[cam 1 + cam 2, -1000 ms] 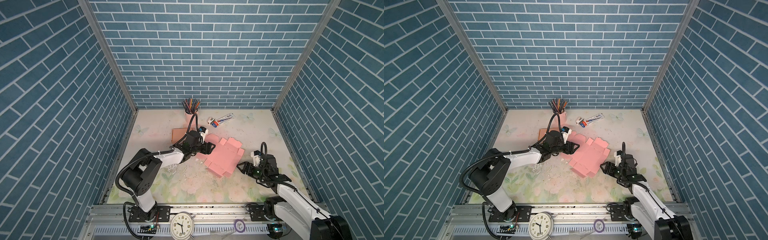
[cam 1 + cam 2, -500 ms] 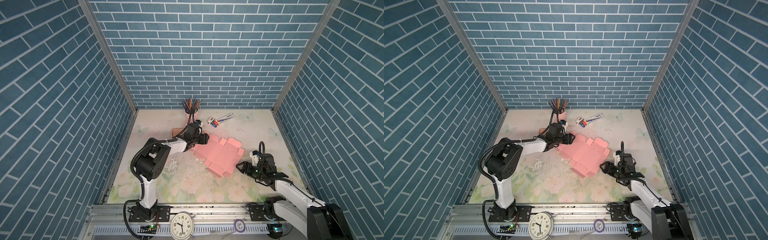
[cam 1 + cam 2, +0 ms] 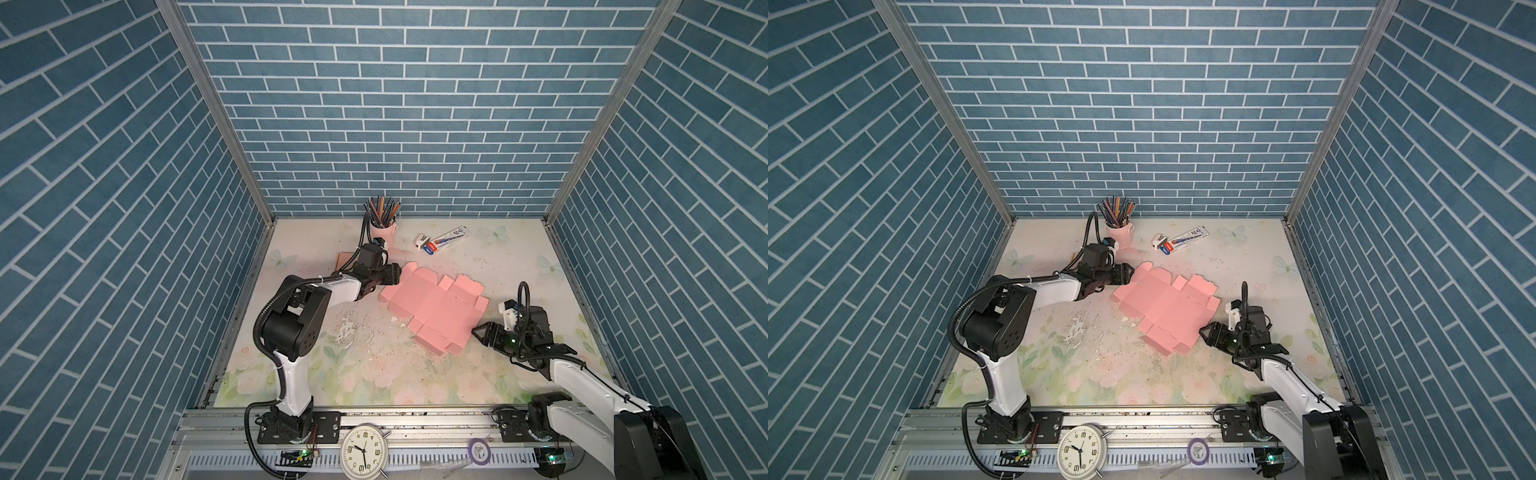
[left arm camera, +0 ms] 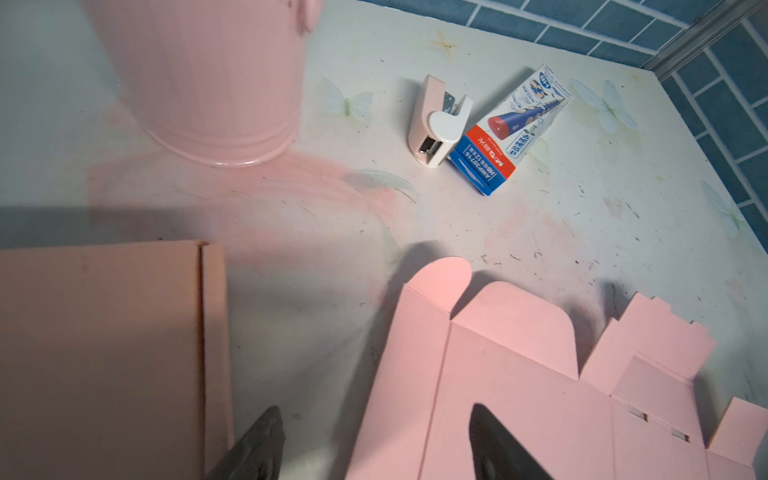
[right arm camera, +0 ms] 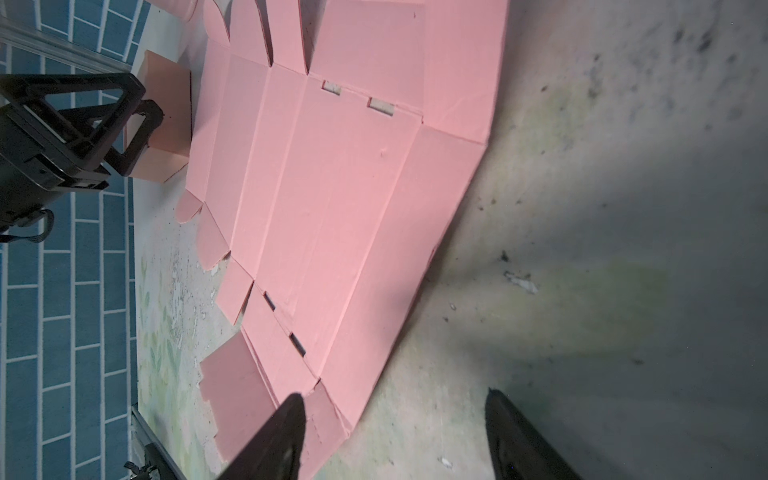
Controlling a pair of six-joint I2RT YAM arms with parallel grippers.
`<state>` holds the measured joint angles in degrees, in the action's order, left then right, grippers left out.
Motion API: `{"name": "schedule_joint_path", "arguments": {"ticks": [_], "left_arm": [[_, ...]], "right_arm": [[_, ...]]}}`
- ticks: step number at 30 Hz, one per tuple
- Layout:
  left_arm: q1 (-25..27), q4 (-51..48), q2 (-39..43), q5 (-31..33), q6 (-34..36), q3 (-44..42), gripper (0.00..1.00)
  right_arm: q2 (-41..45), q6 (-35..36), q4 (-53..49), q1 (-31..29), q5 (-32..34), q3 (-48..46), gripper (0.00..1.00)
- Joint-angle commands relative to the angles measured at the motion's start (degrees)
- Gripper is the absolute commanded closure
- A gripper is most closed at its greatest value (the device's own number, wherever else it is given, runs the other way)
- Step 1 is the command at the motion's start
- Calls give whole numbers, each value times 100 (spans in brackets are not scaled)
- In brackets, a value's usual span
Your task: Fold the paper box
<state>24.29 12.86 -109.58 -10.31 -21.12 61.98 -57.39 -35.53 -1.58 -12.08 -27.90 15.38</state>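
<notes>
Lying unfolded, paper box [image 3: 432, 309]: matte pink, creased, round-tabbed.

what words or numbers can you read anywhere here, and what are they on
"AWP30716": blue side of the blue and red carton, upside down in the left wrist view.
"3", "6", "9": dial of the clock.
Other print on the carton: too small to read.
Pink paper box: no text.

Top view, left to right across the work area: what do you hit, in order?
cardboard piece → left gripper → paper box, flat → right gripper. Cup, stapler and pen pack are left out because they overlap these.
</notes>
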Motion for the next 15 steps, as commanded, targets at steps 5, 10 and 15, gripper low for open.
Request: {"name": "schedule_joint_path", "arguments": {"ticks": [5, 10, 15], "left_arm": [[-184, -15, 165, 45, 71, -94, 28], [-116, -66, 271, -16, 80, -58, 28], [-26, -21, 522, -79, 82, -261, 28]], "right_arm": [[-116, 222, 144, 23, -108, 125, 31], [-253, 186, 322, 22, -200, 79, 31], [-354, 209, 430, 21, -200, 76, 31]]}}
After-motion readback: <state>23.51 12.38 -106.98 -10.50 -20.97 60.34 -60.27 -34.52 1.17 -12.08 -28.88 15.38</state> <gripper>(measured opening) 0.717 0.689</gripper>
